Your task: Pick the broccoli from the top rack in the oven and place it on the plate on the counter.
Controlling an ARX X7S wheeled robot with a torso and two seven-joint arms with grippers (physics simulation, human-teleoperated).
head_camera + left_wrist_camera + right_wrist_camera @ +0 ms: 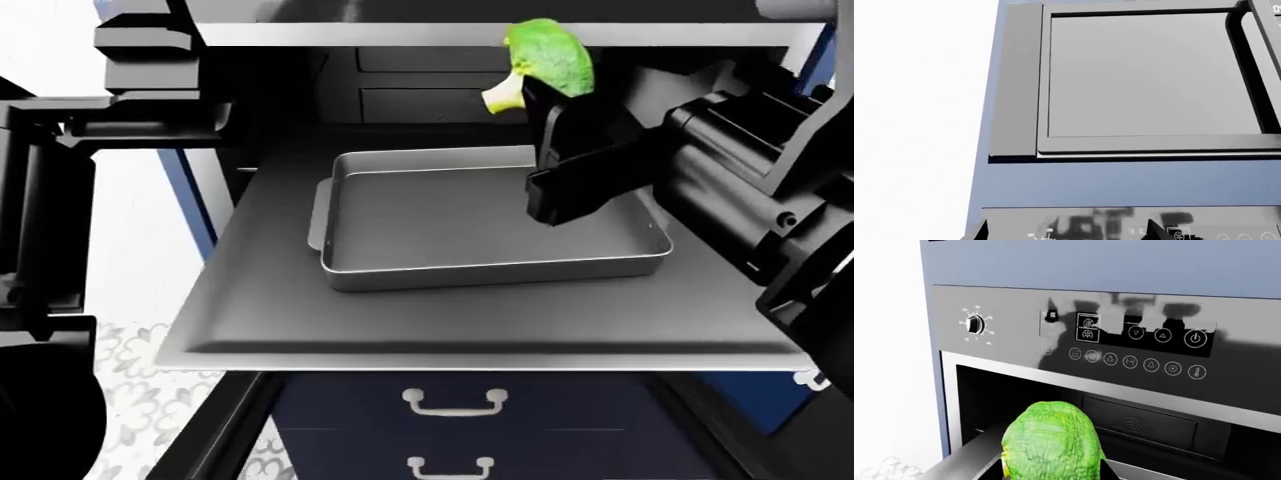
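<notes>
Pick-up done: black right gripper (545, 95), fingers clamped on the bumpy bright green broccoli (550, 57) upper centre frame; plate placement outstanding.

One broccoli (550, 55), one tray (487, 220), two drawer handles (454, 403).

Head view: high, angled forward and down onto the pulled-out top rack (441, 320) and baking tray (481, 225), oven (400, 90) cavity behind, drawer handles (454, 402) below; both arms at frame edges. Fairly close.

Right wrist view: looks along the right tool at the oven's control panel (1121, 340) with knob (975, 324) and cavity opening, broccoli (1051, 445) very near the lens.

Left wrist view: close on a flat grey cabinet panel (1147, 75), glossy strip at one edge.

Shared: head and right wrist both show broccoli and oven cavity.
</notes>
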